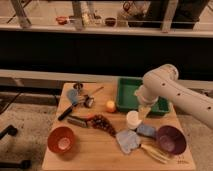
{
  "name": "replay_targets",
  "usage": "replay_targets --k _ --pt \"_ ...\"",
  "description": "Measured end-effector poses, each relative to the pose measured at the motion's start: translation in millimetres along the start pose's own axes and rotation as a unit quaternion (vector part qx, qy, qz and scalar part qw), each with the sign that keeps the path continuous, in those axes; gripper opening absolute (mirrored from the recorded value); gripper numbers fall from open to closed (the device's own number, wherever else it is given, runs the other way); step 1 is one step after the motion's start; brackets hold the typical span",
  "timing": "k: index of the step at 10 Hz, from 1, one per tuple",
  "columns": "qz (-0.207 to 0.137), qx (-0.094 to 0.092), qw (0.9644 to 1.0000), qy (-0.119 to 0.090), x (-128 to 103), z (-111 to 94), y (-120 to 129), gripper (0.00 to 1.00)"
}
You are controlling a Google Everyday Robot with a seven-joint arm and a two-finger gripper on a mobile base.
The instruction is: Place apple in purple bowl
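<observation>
Gripper (143, 109): jaws spread, holding nothing, at the end of a smooth white arm (170, 87), just above and right of the cup (132, 119), a plain white cylinder. Apple (110, 106): small, round, glossy yellow-orange, on the wooden table (95, 155) just left of the cup. Purple bowl (171, 139): round, dark, shiny inside, right of the cup and nearer the camera. Green rectangular tray (131, 92): just behind the cup.

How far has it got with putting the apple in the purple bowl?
Nothing done yet: the apple sits on the table, left of the white cup, and the purple bowl looks empty. In hand: the open pincer hangs just above that cup, holding nothing. Left: grasping the apple, carrying it right, dropping it in.
</observation>
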Motion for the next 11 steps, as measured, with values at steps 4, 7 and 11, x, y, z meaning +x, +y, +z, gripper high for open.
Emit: replay_targets --k 4,7,11 --pt "-0.026 -0.003 0.9996 -0.008 -30 3 -5 0.80" --pt "-0.041 -0.004 0.9991 -0.008 -46 5 -9 0.80" --pt "-0.055 -0.007 0.9985 -0.007 -62 9 -18 0.80"
